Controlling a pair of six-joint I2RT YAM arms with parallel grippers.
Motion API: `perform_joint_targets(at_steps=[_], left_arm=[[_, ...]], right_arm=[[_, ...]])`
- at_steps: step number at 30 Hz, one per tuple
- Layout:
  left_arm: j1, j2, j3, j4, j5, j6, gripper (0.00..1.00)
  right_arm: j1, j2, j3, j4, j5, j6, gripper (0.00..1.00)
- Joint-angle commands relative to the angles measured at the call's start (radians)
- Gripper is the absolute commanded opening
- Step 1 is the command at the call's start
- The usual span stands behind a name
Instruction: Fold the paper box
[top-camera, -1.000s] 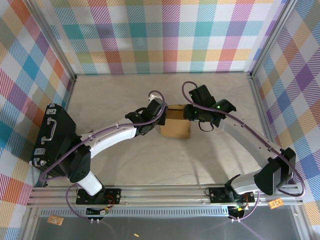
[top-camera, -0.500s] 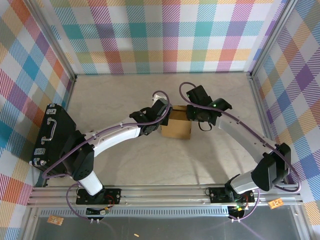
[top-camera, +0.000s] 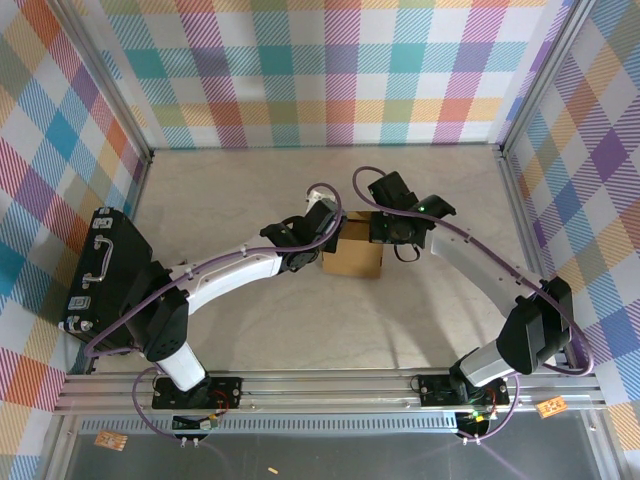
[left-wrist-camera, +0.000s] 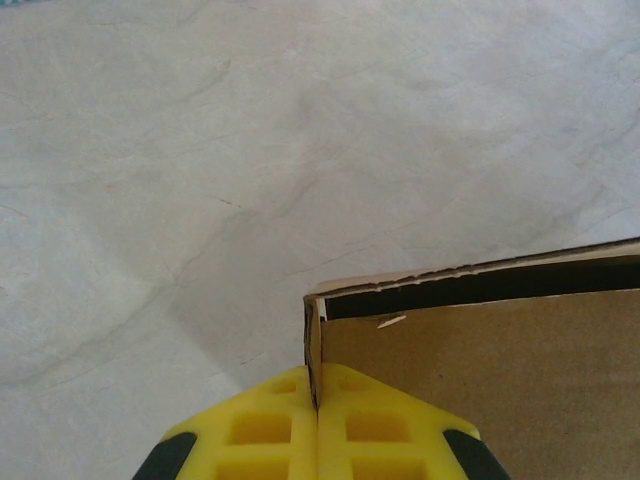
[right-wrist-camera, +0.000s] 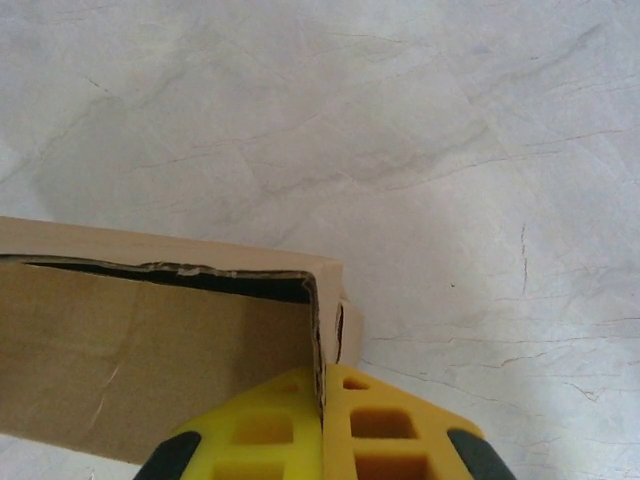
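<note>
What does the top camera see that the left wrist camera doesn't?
The top view adds the big picture: the left arm, the right arm, the right end effector, the black case at the table's left and the plaid walls. The left wrist view adds the close-up: the left end effector pinched shut on the paper box wall edge, and a dark gap along its top. Both have the brown box and the pale table.
</note>
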Motion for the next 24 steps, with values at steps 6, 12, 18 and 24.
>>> perform_joint_targets(at_steps=[6, 12, 18, 24], left_arm=[[-0.033, 0.033, -0.022, -0.059, 0.000, 0.019, 0.01], [-0.034, 0.049, -0.036, -0.031, -0.013, 0.037, 0.01], [-0.037, 0.055, -0.032, -0.034, -0.033, 0.045, 0.00], [-0.047, 0.058, -0.037, -0.030, -0.039, 0.047, 0.00]], right_arm=[[0.018, 0.008, -0.097, 0.003, 0.039, 0.045, 0.01], [0.016, -0.112, -0.044, -0.039, -0.003, 0.026, 0.40], [0.003, -0.197, -0.030, -0.062, -0.071, 0.029, 0.50], [-0.038, -0.166, 0.015, 0.092, -0.092, 0.045, 0.49]])
